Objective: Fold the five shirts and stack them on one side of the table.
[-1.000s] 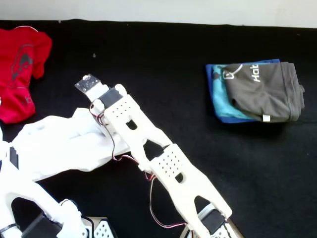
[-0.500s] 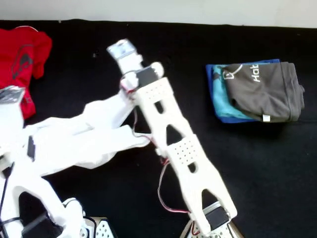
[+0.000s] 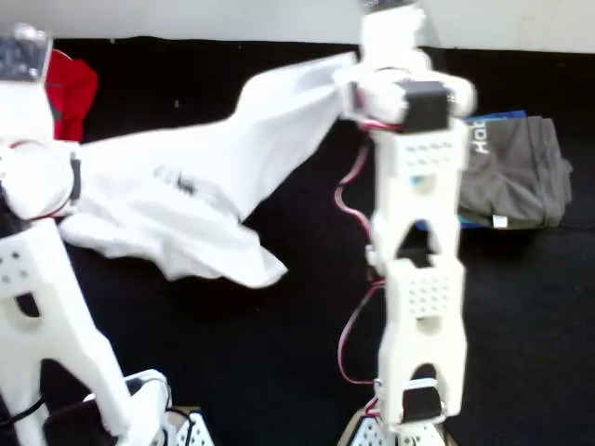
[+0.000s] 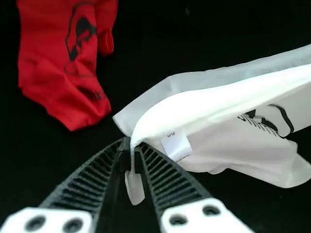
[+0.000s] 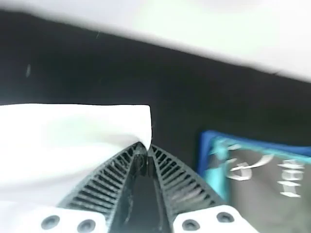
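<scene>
The white shirt point(image 3: 214, 177) is hanging above the black counter point(image 3: 279, 372), stretching from about 9 o'clock toward 12 o'clock in the high view. It is looking light, thin and limp. The cloth is sagging in loose folds between its two holds, so it will likely slump wherever it is unsupported, and hems or shoulder seams seem the best grips. It is plain white, carrying a small dark print and a sewn label. The folded stack point(image 3: 507, 172), grey over teal and blue, is lying at 2 o'clock. The crumpled red shirt point(image 3: 76, 93) is waiting at 10 o'clock. The left end effector point(image 4: 131, 144) is pinching one edge of the white shirt, and the right end effector point(image 5: 144, 148) is clamping another corner.
</scene>
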Available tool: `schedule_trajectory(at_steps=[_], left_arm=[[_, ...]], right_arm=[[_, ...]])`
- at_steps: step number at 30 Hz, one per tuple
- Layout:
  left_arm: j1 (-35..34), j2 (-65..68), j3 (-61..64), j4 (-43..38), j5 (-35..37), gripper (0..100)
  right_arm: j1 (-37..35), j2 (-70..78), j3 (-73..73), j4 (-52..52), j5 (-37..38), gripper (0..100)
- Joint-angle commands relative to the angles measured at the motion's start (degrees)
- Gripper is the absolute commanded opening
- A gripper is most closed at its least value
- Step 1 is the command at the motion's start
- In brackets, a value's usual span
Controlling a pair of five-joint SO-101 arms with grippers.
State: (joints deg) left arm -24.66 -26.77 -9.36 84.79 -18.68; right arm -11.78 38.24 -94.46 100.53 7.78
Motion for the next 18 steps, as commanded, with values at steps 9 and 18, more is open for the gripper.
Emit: schedule_trajectory(at_steps=[9, 18], left_arm=[[7.16, -1.01, -29.23, 1.05, 0.79, 1], [7.16, -1.01, -23.87, 4.04, 0.79, 1]], right_arm=[[7.87, -20.18, -5.76, 0.31, 4.48, 0.6], [7.96, -22.55, -1.71, 0.40, 7.47, 0.6]])
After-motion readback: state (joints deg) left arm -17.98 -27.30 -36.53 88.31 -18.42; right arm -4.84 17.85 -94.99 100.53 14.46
